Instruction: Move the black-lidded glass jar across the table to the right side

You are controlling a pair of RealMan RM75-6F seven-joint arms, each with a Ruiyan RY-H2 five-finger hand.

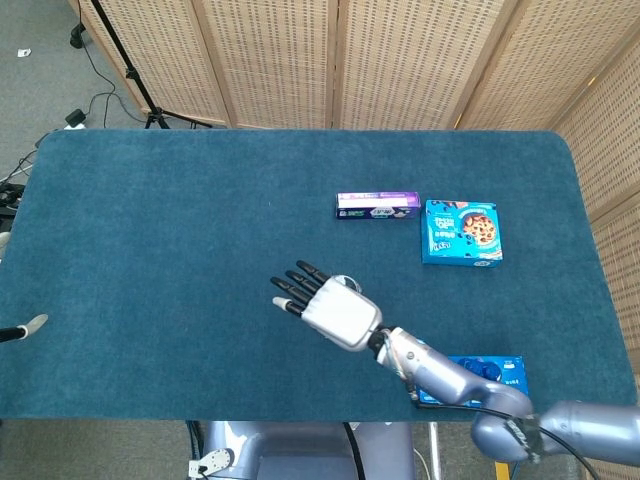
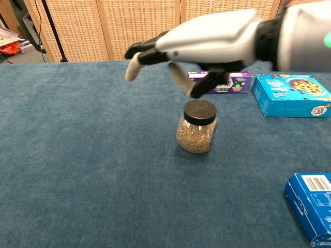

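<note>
Fingers [image 2: 135, 58]: spread apart on the right hand [image 2: 207, 39], stretched toward the left of the chest view, thumb hanging down just above the jar; nothing held, and no contact that can be made out.
Right hand, head view [image 1: 335, 310]: palm down, low centre of the frame, covering most of the jar, with dark fingertips pointing to the upper left.
Jar [image 2: 196, 126]: upright on the table [image 2: 77, 155], middle of the chest view, under the hand; black lid [image 2: 200, 111] on, clear glass, filled with small brownish grains.
Left hand [image 1: 22, 330]: only a sliver at the left edge of the head view; finger state cannot be told.
Purple box [image 2: 220, 82]: behind the jar, partly hidden by the thumb.
Cookie box [image 2: 292, 95]: right edge, upper half.
Blue box [image 2: 313, 204]: lower right corner.
</note>
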